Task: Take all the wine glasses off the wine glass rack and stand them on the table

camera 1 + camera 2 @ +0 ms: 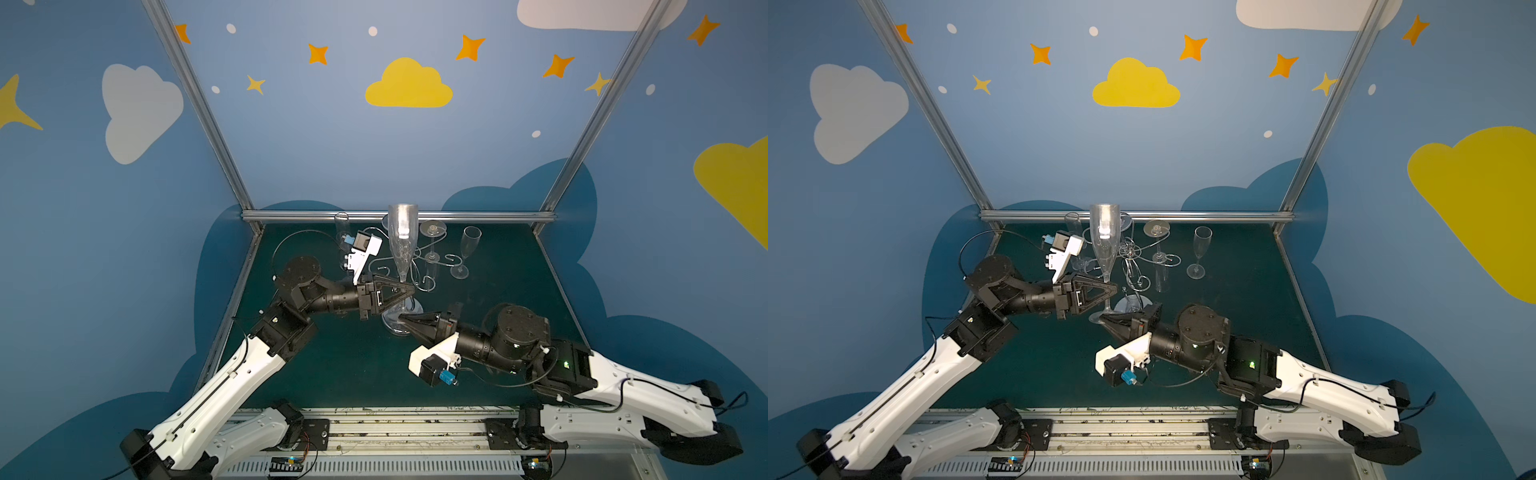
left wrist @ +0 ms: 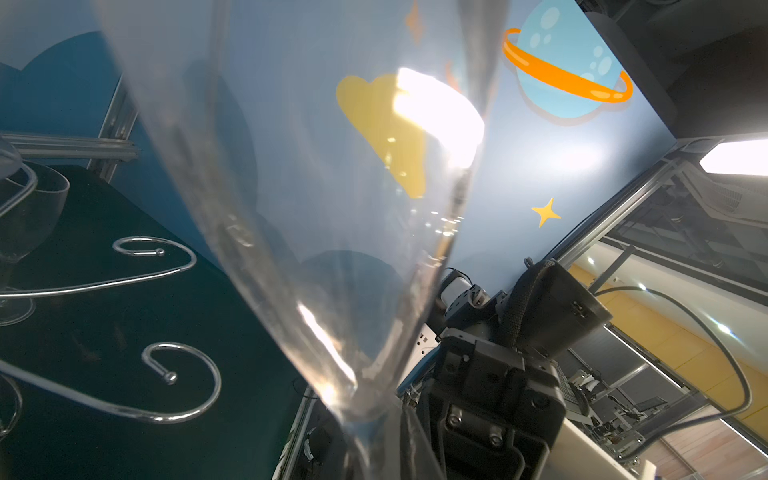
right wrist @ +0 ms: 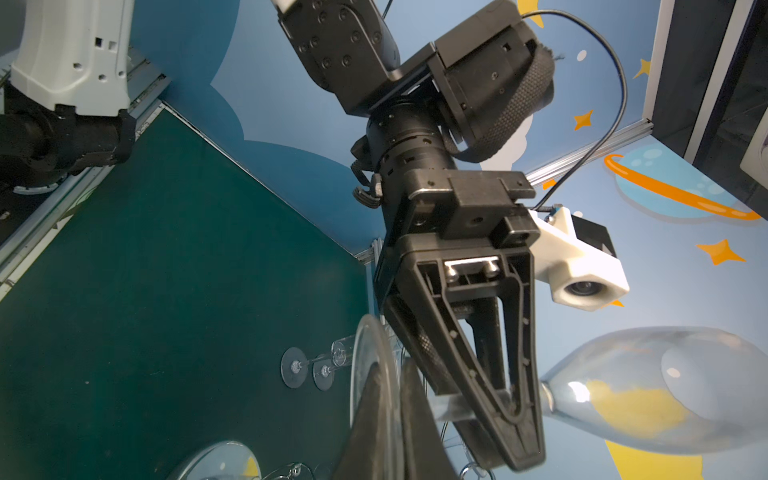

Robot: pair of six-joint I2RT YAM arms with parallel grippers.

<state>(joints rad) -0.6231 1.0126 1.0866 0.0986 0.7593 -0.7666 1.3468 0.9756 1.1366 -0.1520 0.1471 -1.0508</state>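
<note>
A clear wine glass (image 1: 402, 239) stands upright in the air in front of the wine glass rack (image 1: 424, 286), touching none of its arms. My left gripper (image 1: 409, 289) comes in from the left and is shut on the stem just under the bowl (image 2: 332, 208). My right gripper (image 1: 401, 319) reaches in from the right, lower down, shut on the rim of the glass's round foot (image 3: 365, 374). The rack is a silver wire stand with scroll-ended arms (image 2: 183, 374) and a shiny round base (image 1: 1133, 303).
Another glass hangs upside down from a rack arm, foot (image 1: 433, 227) uppermost. One flute (image 1: 467, 249) stands right of the rack, another (image 1: 341, 228) at the back left behind my left wrist camera. An aluminium rail (image 1: 478, 216) bounds the green tabletop (image 1: 332, 365) at the back.
</note>
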